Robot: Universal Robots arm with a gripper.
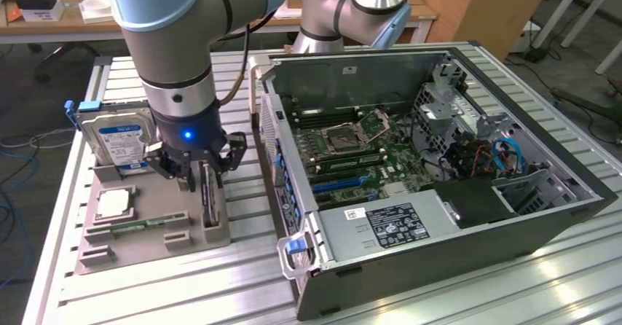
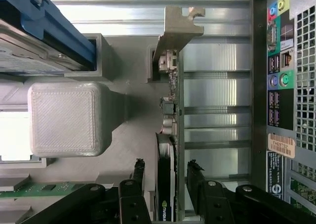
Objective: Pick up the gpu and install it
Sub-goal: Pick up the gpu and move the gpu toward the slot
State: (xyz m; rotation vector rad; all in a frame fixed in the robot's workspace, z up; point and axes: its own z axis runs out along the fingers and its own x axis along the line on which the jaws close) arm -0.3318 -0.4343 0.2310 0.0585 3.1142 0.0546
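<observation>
The gpu (image 1: 210, 197) is a thin dark card standing on edge in a slot at the exterior view's right side of the grey holder tray (image 1: 146, 248). My gripper (image 1: 202, 178) hangs directly over it, open. In the wrist view the gpu (image 2: 170, 110) runs edge-on, with its silvery bracket (image 2: 177, 26) at the far end. My gripper (image 2: 166, 179) straddles the card's near end. One black finger (image 2: 138, 177) stands on each side of it with a small gap, and neither touches the card.
On the same tray stand a silver blue-labelled hard drive (image 1: 115, 139), a square CPU chip (image 1: 113, 202) and a green memory stick (image 1: 136, 226). The opened computer case (image 1: 544, 216) lies at the exterior view's right, motherboard (image 1: 350, 150) exposed. Its rear ports (image 2: 284, 86) are close beside the tray.
</observation>
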